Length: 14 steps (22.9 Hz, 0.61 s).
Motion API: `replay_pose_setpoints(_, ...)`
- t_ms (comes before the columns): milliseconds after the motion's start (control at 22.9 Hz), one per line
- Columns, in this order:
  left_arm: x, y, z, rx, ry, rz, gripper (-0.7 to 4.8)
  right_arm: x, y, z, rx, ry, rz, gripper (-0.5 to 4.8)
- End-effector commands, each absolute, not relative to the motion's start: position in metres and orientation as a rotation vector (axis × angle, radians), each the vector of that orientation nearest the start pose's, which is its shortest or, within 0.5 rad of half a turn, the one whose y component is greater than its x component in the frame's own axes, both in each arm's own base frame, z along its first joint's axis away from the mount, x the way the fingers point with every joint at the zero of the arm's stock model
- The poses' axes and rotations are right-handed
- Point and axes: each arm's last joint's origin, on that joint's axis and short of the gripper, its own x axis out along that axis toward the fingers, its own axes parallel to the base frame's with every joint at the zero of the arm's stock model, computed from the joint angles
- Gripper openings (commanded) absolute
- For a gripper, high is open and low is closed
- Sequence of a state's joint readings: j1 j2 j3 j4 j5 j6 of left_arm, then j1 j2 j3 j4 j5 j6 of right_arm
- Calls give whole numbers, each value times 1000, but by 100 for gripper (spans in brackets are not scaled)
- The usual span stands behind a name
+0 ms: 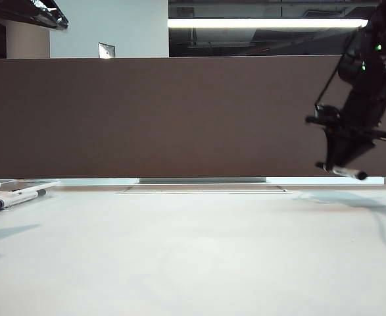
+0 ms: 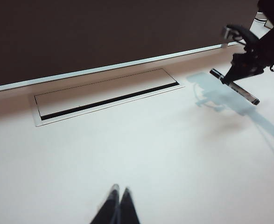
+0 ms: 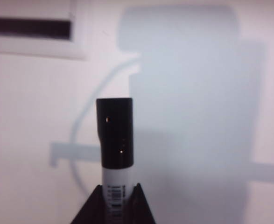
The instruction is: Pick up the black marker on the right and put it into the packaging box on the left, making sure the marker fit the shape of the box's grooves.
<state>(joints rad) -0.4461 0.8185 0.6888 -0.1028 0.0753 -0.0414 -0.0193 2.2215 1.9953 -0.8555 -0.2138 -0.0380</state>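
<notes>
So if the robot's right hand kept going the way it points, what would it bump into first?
Probably the bare white table. The right gripper, shut on the black marker, aims down at it, nothing between; distance is unclear.

Plain white table [image 1: 199, 257], pretty bare. On its far left edge sits the clear packaging box [image 1: 18, 184], with a couple of white markers [image 1: 15, 197] lying just in front of it. A long cable slot cover [image 2: 106, 94] is set flush into the tabletop near the back divider.
</notes>
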Motion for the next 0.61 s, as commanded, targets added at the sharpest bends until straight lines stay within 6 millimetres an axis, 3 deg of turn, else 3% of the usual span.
replay_pose_setpoints(44, 166, -82, 302, 2, 238, -516, -5, 475, 14, 248, 106, 1019, 265, -4)
replay_pose_setpoints(610, 177, -87, 285, 6, 282, -514, -6, 467, 78, 259, 172, 973, 521, -4)
